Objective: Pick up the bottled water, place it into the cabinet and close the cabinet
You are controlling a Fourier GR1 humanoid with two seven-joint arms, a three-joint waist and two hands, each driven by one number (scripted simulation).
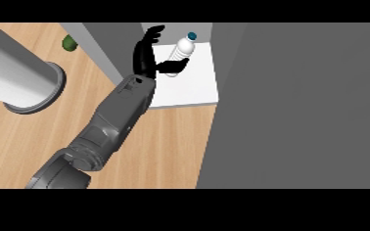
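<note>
One bottled water (181, 52) is lying tilted on the white cabinet shelf (195, 85), its teal cap toward the shelf's back edge. One hand, apparently the left hand (147, 58), is reaching over the shelf's left side with fingers straight and spread. Its thumb is touching the bottle's lower end; whether it is pinching the bottle is hard to tell, so the hand is reading as released. A grey cabinet wall (108, 49) is standing just left of the shelf, beside the forearm. A large grey panel (289, 107) is bordering the shelf's right edge. The shelf's front half is lying bare. Well left of the shelf, one grey cylinder (29, 80) and one small green object (70, 43) are resting on the wooden counter (173, 142).
</note>
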